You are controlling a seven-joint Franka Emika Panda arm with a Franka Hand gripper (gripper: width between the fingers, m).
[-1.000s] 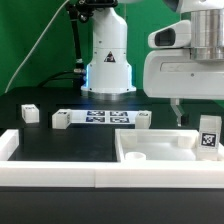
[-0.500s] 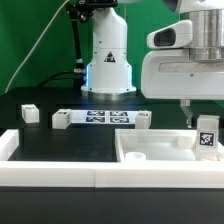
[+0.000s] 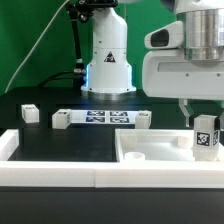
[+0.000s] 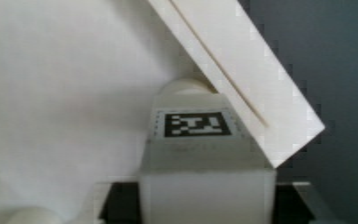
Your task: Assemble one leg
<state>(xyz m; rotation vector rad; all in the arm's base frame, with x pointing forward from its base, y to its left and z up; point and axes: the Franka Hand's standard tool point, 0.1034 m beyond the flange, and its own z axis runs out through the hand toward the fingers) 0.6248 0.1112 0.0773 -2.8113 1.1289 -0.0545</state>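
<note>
A short white leg (image 3: 206, 136) with a black-and-white tag stands upright at the right end of the large white tray-like panel (image 3: 150, 146). My gripper (image 3: 203, 122) is shut on the leg from above, with one finger (image 3: 187, 114) showing beside it. In the wrist view the leg (image 4: 197, 125) runs out from between the two dark fingers (image 4: 123, 203), over the panel's white floor and its slanted rim (image 4: 247, 70). I cannot tell whether the leg's foot touches the panel.
Three more small white legs lie on the black table: one at the exterior view's left (image 3: 29, 113), and one at each end (image 3: 61, 119) (image 3: 143, 120) of the marker board (image 3: 100, 117). A white wall (image 3: 60, 172) runs along the front. The robot base (image 3: 108, 60) stands behind.
The visible finger has moved toward the exterior view's right, up against the leg, so the jaws have closed on it. The leg has shifted very slightly to the left.
</note>
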